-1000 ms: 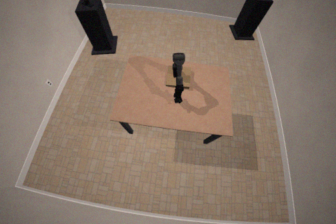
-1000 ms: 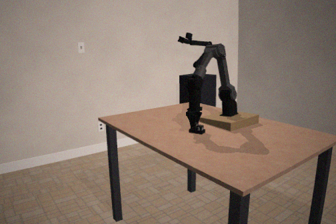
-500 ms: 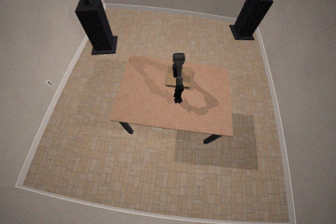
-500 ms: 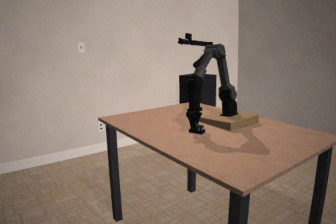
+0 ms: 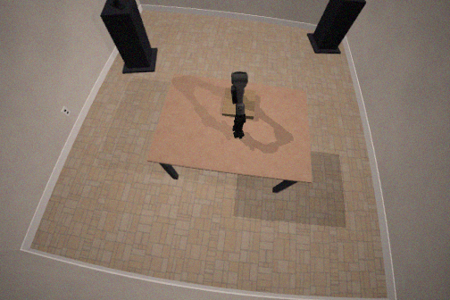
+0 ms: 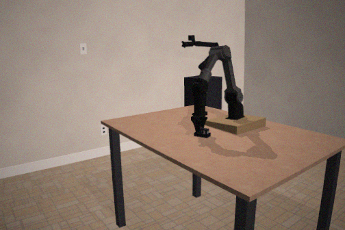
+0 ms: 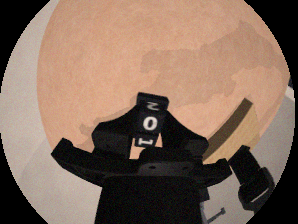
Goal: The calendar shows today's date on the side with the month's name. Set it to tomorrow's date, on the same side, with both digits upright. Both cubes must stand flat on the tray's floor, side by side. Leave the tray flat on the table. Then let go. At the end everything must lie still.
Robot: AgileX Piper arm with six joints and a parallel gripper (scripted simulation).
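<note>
My gripper (image 7: 150,114) (image 5: 232,129) points straight down over the middle of the table and is shut on a black calendar cube (image 7: 149,121). The cube's faces toward the wrist camera carry white digits; a 0 and a 1 are readable. In the exterior and top views the gripper (image 6: 202,132) is low, at or just above the table top (image 5: 237,138), and the cube is only a dark blob there. A black piece lies to the right of the gripper in the wrist view; it is part of my own arm.
The arm stands on a tan base block (image 6: 237,123) on the table's far side (image 5: 239,103). Two black pedestals with other arms stand on the floor in the room's far corners (image 5: 127,36) (image 5: 337,18).
</note>
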